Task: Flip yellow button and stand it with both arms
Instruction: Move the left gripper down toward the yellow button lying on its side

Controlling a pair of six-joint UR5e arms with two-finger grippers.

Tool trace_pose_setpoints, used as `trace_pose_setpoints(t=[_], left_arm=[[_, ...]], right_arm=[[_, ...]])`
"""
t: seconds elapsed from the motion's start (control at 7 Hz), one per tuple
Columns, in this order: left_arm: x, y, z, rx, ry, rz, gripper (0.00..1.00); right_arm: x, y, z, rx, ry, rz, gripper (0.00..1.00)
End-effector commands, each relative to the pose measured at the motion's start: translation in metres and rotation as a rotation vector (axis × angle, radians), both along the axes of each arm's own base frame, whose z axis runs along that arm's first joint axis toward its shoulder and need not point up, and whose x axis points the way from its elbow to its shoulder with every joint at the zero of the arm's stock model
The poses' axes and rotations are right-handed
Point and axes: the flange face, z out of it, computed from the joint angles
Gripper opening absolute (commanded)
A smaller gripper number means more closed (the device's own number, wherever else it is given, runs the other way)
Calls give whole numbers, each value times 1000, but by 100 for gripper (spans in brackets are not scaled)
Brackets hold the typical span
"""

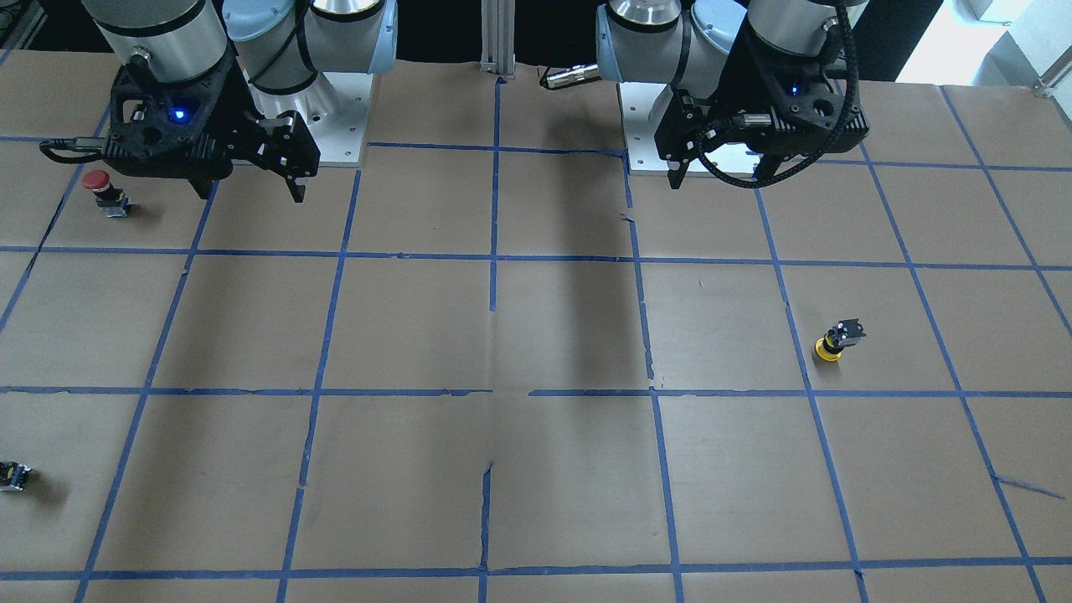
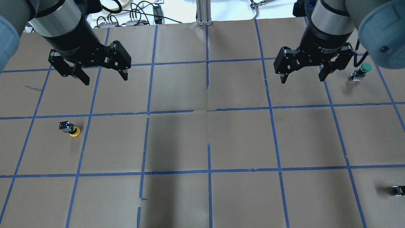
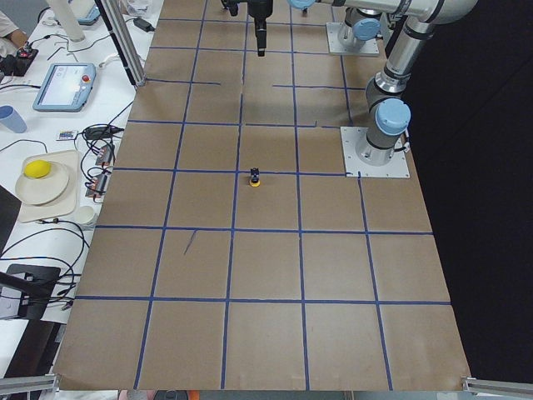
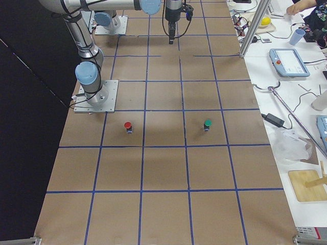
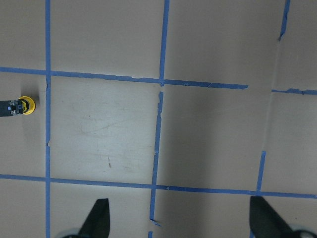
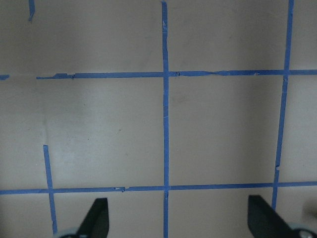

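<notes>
The yellow button rests on the brown paper with its yellow cap down and its black-and-grey body up, leaning. It also shows in the overhead view, the exterior left view and at the left edge of the left wrist view. My left gripper hangs open and empty above the table, well short of the button; it also shows in the front view. My right gripper is open and empty on the other side of the table. The right wrist view shows only paper and tape.
A red-capped button stands just beside my right gripper. A green-capped button stands further out on that side. The red-capped button's body shows at the overhead view's right edge. Blue tape lines grid the paper.
</notes>
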Motion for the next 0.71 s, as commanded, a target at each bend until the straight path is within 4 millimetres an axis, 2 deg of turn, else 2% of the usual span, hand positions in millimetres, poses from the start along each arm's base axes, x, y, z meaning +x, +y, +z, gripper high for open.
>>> trace_pose_setpoints(t=[0.0,0.14,0.29,0.57], left_arm=[[4,0,-3,3,-8,-10,100],[9,-5,3,-15,-8,-20,100],[27,-5,-3,-3,-9,-17,100],[84,-24,-26,36,50,69,100]], right_arm=[[0,-1,-1,1,1,0,100],[0,0,-1,1,2,0,100],[0,0,0,-3,-2,0,100],[1,0,0,0,1,2,100]])
